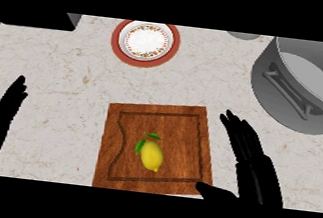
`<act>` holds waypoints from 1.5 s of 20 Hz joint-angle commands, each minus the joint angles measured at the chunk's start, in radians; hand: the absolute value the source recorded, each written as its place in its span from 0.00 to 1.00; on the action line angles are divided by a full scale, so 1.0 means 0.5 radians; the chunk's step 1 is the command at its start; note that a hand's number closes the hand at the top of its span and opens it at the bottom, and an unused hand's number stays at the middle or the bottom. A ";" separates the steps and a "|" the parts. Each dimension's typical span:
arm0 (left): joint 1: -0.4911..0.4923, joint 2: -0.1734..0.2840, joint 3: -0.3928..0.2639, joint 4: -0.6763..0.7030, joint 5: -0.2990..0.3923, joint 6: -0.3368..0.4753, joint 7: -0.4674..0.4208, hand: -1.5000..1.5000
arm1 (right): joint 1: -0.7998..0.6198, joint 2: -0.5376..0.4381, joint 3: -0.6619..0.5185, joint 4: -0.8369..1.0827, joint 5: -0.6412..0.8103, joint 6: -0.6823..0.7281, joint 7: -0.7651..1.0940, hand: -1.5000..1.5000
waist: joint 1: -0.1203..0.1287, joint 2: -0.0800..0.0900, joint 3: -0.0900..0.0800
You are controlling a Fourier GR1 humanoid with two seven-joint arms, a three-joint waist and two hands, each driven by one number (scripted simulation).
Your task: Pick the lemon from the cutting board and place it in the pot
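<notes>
Yellow lemon with green leaves (151, 155) lies on our brown wooden cutting board (155, 148). Our right robot hand (251, 161) is open beside it, holding nothing. The big grey metal pot (304, 87) sits far right.

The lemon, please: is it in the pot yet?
Not yet. The lemon lies on the cutting board; the pot stands apart.
</notes>
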 commanded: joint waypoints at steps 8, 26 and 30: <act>-0.017 0.008 -0.008 -0.051 -0.028 -0.059 0.041 0.50 | -0.604 0.503 0.266 0.145 0.049 1.234 1.165 0.00 | 0.068 0.018 0.002; 0.006 0.043 0.102 -0.184 -0.028 -0.128 0.134 0.50 | -1.269 0.662 0.330 0.980 -0.683 1.305 1.679 0.00 | 0.088 0.010 0.009; -0.059 -0.063 0.038 -0.121 -0.106 -0.073 0.170 0.50 | -1.398 0.662 0.437 1.083 -0.819 1.202 1.738 0.00 | 0.075 0.013 0.009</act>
